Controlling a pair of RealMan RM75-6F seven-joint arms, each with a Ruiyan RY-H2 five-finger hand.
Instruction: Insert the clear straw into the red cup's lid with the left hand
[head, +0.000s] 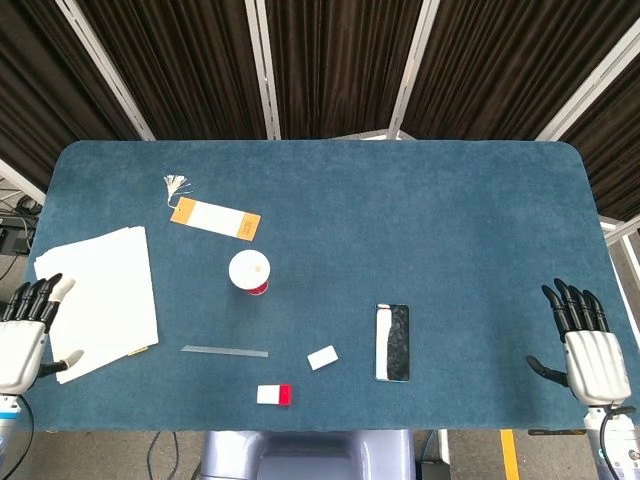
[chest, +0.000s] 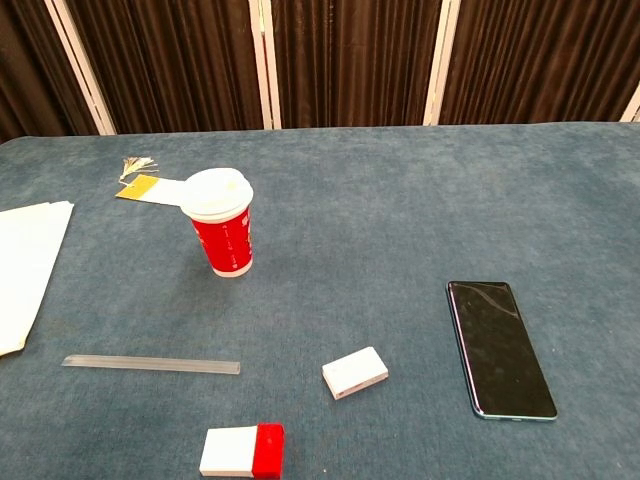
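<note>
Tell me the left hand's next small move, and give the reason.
Probably reach the left hand rightward over the paper toward the straw. The hand is open and empty at the table's left edge, while the straw lies flat and untouched in front of the cup, whose lid has nothing in it yet.

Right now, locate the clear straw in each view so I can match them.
Head view: clear straw lies flat, lower left of centre, below the red cup.
Chest view: straw lies lower left, in front of the cup.
Shared landmark: the red cup.
</note>
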